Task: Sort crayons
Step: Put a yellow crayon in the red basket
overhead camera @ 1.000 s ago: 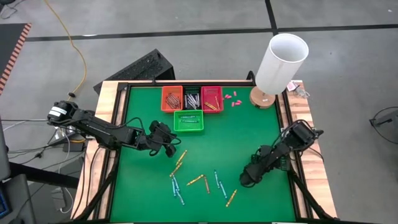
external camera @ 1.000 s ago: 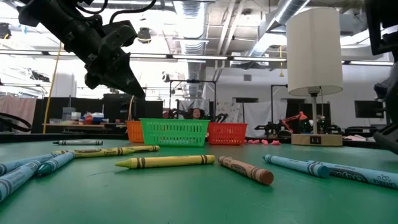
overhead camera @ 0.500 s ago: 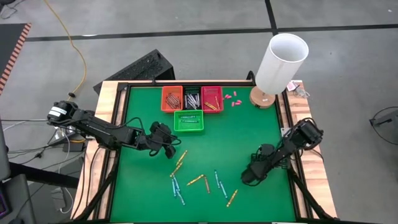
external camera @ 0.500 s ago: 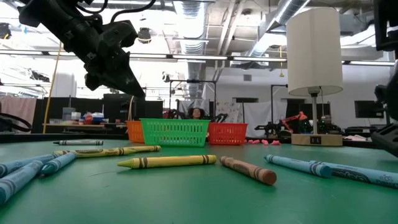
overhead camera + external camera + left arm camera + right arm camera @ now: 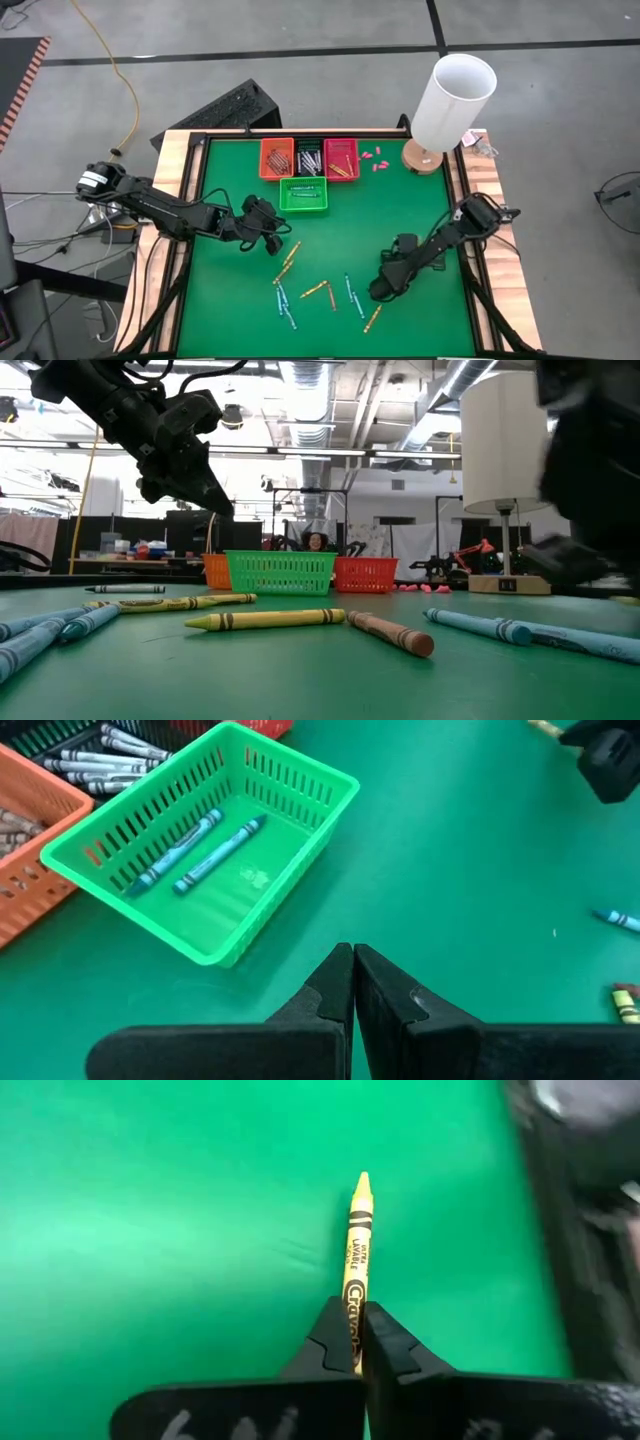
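Several loose crayons [image 5: 318, 290] lie flat on the green table, yellow, orange and blue-teal, toward its near edge. My right gripper [image 5: 376, 293] hangs shut above the table, holding a yellow crayon [image 5: 372, 318]. In the right wrist view this crayon [image 5: 360, 1230] is gripped between the fingertips [image 5: 338, 1320] and sticks out beyond them. My left gripper [image 5: 275, 240] is shut, with nothing in it. It hovers between the green basket [image 5: 303, 195] and the loose crayons. Two blue crayons [image 5: 195, 850] lie in the green basket.
Orange [image 5: 277, 158], black [image 5: 308, 158] and red [image 5: 340, 158] baskets with crayons stand in a row at the far edge, behind the green one. Pink bits [image 5: 372, 158] and a lamp with a white shade [image 5: 452, 100] are at the far right. A wooden rim [image 5: 500, 290] frames the table.
My right gripper has moved toward the table's left edge and somewhat nearer, and has closed on the yellow crayon. In the low view it now looms larger and blurred at the right. The other crayons have not moved.
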